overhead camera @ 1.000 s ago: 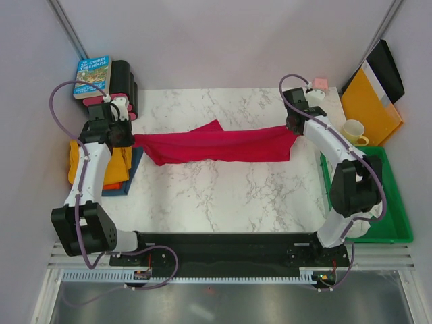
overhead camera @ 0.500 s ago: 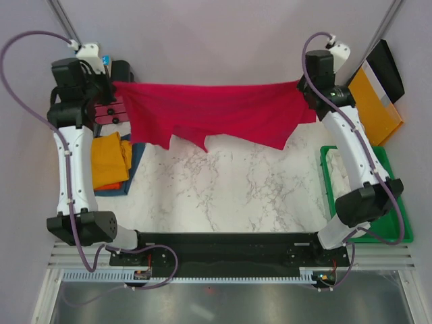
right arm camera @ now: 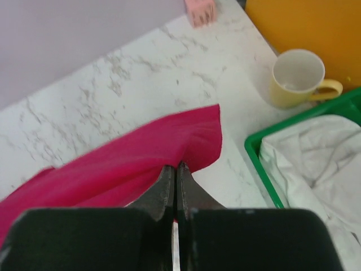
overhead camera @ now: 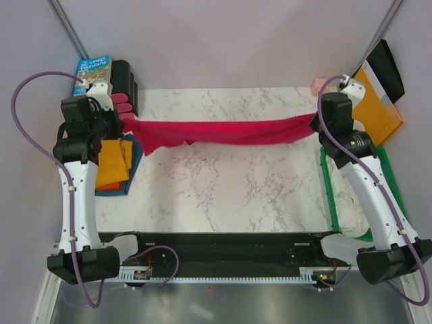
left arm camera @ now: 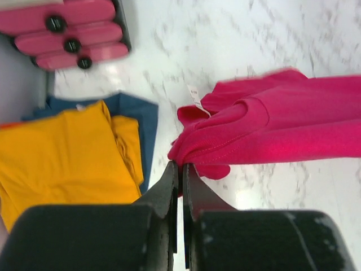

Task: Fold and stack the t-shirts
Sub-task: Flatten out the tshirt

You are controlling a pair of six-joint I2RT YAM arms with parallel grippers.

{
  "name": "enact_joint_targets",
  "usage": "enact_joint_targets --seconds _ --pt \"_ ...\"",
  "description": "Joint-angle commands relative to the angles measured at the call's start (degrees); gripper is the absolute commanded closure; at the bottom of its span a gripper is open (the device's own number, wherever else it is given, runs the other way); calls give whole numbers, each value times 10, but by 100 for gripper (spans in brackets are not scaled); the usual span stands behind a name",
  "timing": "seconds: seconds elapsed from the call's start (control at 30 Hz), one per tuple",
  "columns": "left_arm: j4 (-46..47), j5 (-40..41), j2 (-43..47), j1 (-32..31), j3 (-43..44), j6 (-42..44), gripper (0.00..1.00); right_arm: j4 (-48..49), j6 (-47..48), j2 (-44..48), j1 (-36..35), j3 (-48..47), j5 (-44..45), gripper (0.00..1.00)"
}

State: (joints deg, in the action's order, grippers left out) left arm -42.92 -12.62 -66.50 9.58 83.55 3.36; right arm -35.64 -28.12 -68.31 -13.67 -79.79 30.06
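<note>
Red t-shirt (overhead camera: 223, 129) pulled taut over tabletop (overhead camera: 229, 196). Left fingers (left arm camera: 167, 189) and right fingers (right arm camera: 164, 189) closed tight on its opposite ends. Orange t-shirt (overhead camera: 111, 162) near its left end.

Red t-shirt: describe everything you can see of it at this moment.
The crimson red t-shirt is soft, plain fabric, bunched into a long band stretched across the far part of the marble table. The left gripper pinches one end in shut jaws, the right gripper the other. A small white label shows near the left end. Whether its sagging middle touches the table is unclear.
</note>
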Motion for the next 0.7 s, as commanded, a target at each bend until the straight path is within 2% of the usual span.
enact_joint_targets --seconds 0.0,0.23,0.43,0.47,0.5,0.53,0.57,0.6,0.63,0.67 --pt "12 -4 74 5 -5 24 98 -9 22 62 -4 3 10 100" --pt "41 -37 -27 5 -9 -9 98 16 25 -14 -2 42 32 100" --pt "111 -35 -148 1 -25 -20 98 75 27 -148 10 35 39 100" --pt "113 -31 -168 -2 -16 -13 88 75 28 -189 13 25 42 99" --pt "111 -28 -195 -2 -11 -12 78 74 31 -207 11 4 40 80" --pt "112 -21 -208 -2 -8 -12 60 73 29 -222 11 -4 41 69" --pt "114 -2 -216 -3 -3 -15 30 76 28 -237 11 -9 42 59" --pt "116 7 -221 -3 0 -16 21 79 26 -240 12 -14 40 43" --pt "116 15 -227 -3 2 -18 14 83 26 -238 10 -16 37 36" --pt "118 24 -225 -3 1 -19 1 94 30 -231 8 -15 33 32"
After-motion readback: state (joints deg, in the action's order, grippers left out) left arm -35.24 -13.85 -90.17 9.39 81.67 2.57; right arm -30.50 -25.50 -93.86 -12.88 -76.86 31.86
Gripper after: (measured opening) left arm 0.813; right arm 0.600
